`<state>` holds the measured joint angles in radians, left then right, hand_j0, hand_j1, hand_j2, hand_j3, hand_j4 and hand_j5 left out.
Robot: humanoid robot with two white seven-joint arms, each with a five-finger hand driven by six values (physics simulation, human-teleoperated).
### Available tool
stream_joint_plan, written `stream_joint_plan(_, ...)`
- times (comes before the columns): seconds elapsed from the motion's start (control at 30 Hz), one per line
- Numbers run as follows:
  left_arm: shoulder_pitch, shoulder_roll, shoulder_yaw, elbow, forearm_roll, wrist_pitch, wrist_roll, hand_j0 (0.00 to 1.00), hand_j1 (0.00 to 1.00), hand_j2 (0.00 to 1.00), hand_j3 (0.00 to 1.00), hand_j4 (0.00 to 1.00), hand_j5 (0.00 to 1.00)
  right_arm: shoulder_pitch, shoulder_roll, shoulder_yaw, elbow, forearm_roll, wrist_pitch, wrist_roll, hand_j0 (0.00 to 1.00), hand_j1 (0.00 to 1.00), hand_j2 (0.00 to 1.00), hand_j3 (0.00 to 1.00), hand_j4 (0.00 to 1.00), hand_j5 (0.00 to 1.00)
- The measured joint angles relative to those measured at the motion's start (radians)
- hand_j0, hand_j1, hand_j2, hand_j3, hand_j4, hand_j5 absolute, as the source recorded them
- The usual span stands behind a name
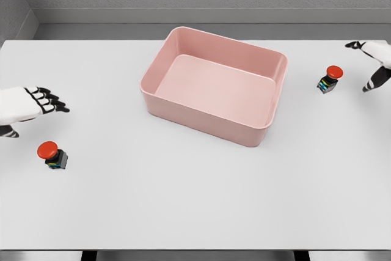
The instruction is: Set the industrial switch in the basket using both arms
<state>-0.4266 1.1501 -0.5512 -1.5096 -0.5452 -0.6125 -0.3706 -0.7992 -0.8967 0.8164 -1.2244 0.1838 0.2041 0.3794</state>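
Note:
Two industrial switches with red mushroom buttons and dark bodies stand on the white table. One switch [52,154] is at the left, just below my left hand [46,103], whose fingers are spread and hold nothing. The other switch [329,79] is at the right, close to my right hand [371,64], which is open with thumb and fingers apart, a short gap from the switch. The pink rectangular basket [256,132] sits in the middle of the table with nothing inside it.
The white table [183,206] runs to a front edge near the bottom of the view. A grey wall and floor lie behind its far edge.

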Motion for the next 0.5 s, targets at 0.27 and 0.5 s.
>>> stream_joint_plan(0.27,0.075,0.012,-0.002,-0.036,-0.008,0.000,-0.001,1.00,1.00,1.00,1.00,1.00,1.00,-0.115,0.051,0.064,0.005,0.022,-0.004,0.176,1.00,1.00,1.00,1.00,1.00,1.00)
stream_joint_plan(0.5,0.080,0.026,-0.008,-0.079,-0.008,0.000,-0.001,1.00,1.00,1.00,1.00,1.00,1.00,-0.117,0.088,0.114,0.009,0.028,-0.003,0.197,1.00,1.00,1.00,1.00,1.00,1.00)
